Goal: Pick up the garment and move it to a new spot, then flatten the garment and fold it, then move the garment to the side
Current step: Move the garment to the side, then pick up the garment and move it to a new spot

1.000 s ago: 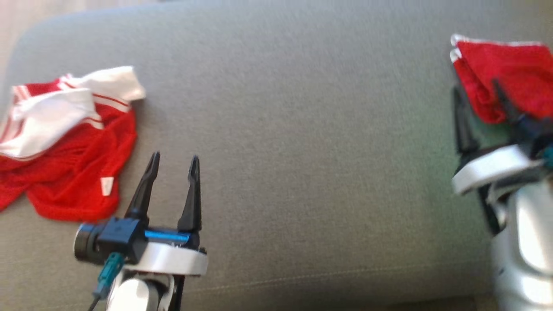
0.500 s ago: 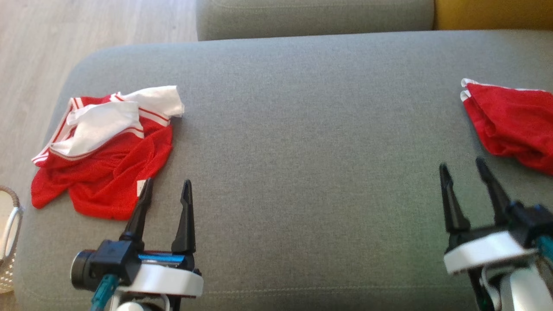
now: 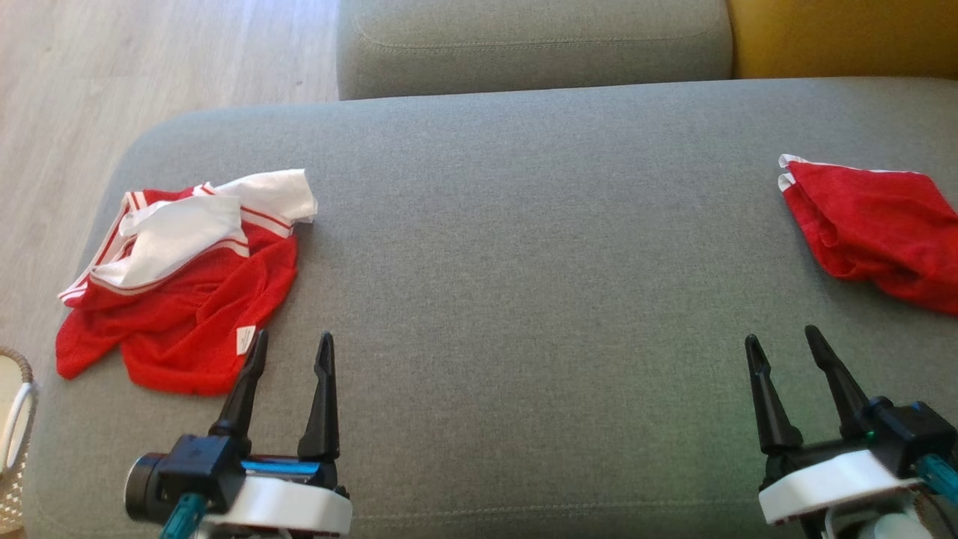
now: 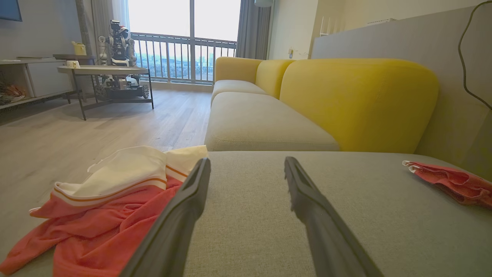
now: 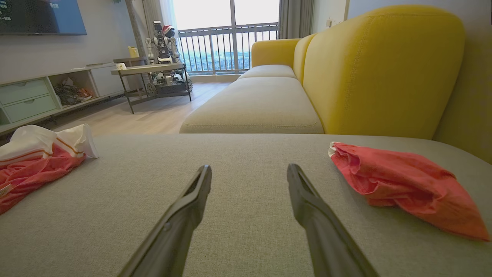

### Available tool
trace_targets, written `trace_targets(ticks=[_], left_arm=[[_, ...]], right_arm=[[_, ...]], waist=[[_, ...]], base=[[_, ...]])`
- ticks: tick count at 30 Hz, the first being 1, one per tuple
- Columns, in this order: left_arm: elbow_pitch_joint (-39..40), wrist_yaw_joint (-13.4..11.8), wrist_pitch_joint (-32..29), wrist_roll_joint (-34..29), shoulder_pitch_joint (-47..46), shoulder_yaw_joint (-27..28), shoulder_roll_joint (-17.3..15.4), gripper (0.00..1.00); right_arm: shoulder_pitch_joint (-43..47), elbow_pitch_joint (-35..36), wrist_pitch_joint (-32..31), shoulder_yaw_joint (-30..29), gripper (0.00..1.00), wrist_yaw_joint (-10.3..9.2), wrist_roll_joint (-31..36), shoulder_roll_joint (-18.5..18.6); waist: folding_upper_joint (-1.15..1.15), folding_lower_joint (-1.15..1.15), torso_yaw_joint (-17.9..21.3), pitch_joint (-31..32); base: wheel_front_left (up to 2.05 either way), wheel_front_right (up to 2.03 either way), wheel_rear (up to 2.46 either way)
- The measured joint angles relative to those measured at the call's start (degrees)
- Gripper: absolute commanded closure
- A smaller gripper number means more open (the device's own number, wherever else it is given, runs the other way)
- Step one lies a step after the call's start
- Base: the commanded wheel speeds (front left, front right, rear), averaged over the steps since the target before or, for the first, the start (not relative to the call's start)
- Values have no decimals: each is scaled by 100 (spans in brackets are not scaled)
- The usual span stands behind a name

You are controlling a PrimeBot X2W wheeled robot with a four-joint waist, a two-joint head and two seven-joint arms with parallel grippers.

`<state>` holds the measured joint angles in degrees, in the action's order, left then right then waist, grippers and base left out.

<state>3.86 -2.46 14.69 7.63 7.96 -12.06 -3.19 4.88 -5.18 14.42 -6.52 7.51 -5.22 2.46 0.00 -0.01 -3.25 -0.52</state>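
A crumpled red and white garment (image 3: 194, 314) lies at the left end of the grey sofa seat (image 3: 524, 262), with a small white tag showing; it appears too in the left wrist view (image 4: 103, 215) and the right wrist view (image 5: 30, 161). A folded red garment (image 3: 868, 224) rests at the right end (image 5: 399, 184) (image 4: 453, 182). My left gripper (image 3: 292, 340) is open and empty just right of the crumpled garment's near edge, not touching it (image 4: 246, 161). My right gripper (image 3: 782, 337) is open and empty, short of the folded garment (image 5: 248, 167).
A woven basket (image 3: 11, 427) stands off the seat's left end on the wooden floor (image 3: 112, 75). A second grey seat (image 3: 531, 45) and a yellow back cushion (image 3: 838, 37) lie beyond. Bare grey fabric stretches between the two garments.
The head camera has tilted up and the view has shifted. My right gripper, whose fingers were at the folded red garment, now stands apart from it, nearer the seat's front edge.
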Motion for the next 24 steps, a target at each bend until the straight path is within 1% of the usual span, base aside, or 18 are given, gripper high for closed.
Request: trace_targets(ticks=[6,11,16,17,24], left_arm=[[-88,-11,0,-100,0,11,0,0],[-168,-65,0,-100,-2,5,0,0],[-187,-109,0,-100,-4,-3,0,0],[-187,-109,0,-100,-4,-3,0,0],[-214,-181,0,-37,1,-8,0,0]], right_arm=[[0,26,0,-23,0,0,-5,0],[1,29,0,-22,0,0,-5,-1],[19,37,0,54,0,0,-5,-1],[19,37,0,54,0,0,-5,-1],[78,33,0,130,0,0,-3,-5]], waist=[[0,1,-21,-47],[0,1,-142,-52],[0,1,-396,-42],[0,1,-396,-42],[0,1,-948,1]], base=[[0,0,0],[0,0,0],[0,0,0],[0,0,0],[0,0,0]])
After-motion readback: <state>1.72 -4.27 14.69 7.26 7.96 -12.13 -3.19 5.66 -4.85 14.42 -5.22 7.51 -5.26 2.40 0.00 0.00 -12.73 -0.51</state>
